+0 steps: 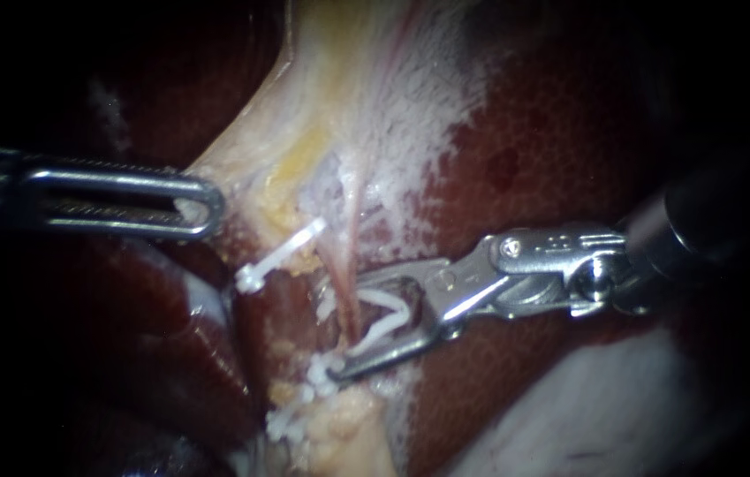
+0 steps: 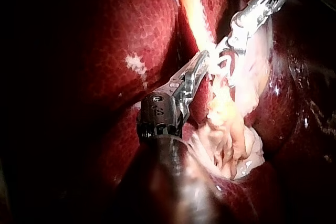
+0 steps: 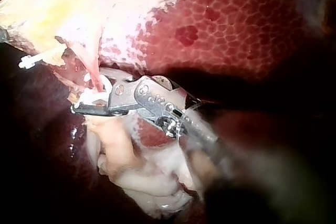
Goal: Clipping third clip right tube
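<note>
The pink right tube (image 1: 348, 252) runs down from the pale tissue and passes between the jaws of my right instrument (image 1: 341, 329). Those jaws stand apart and hold an open white clip (image 1: 390, 311) that straddles the tube. The right wrist view shows the same: the right instrument (image 3: 86, 102) has its jaws on either side of the tube (image 3: 94, 74). To the left, another white clip (image 1: 276, 259) sits across the left tube. My left instrument (image 1: 200, 208) has its jaws shut on the pale tissue edge (image 1: 242, 168) and holds it to the left; the left instrument (image 2: 201, 62) appears again in the left wrist view.
Dark red liver (image 1: 551, 150) lies behind and to the right. More white clips (image 1: 320, 371) sit lower on the tube, just below my right instrument's lower jaw. Yellowish fatty tissue (image 1: 348, 424) lies at the bottom. Pale tissue (image 1: 622, 406) fills the lower right.
</note>
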`<state>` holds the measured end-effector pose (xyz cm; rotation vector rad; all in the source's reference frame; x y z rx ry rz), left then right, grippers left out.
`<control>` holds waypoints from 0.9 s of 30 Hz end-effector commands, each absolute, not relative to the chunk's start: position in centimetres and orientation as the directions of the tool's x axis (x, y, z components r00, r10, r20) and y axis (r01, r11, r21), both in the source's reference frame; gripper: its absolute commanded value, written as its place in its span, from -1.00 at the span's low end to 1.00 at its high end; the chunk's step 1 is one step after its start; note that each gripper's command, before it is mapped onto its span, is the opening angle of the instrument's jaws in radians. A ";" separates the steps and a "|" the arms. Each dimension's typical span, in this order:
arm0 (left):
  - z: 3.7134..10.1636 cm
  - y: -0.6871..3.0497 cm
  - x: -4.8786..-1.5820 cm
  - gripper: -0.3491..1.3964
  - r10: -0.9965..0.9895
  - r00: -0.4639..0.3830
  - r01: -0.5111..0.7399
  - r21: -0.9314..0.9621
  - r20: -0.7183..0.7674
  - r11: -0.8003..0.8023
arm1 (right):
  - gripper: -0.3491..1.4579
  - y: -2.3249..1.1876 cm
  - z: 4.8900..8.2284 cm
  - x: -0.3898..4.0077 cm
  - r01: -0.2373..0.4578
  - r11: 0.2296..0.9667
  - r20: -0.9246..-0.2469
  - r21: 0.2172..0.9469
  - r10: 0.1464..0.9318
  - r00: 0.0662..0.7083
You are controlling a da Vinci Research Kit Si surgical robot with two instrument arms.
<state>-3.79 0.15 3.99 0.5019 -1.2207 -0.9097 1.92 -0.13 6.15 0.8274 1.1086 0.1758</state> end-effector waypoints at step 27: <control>4.00 0.15 -3.79 -1.00 -0.814 0.069 0.320 0.759 0.577 0.566 | -0.39 -0.04 6.19 1.94 0.214 0.658 -0.664 0.722 0.571 0.483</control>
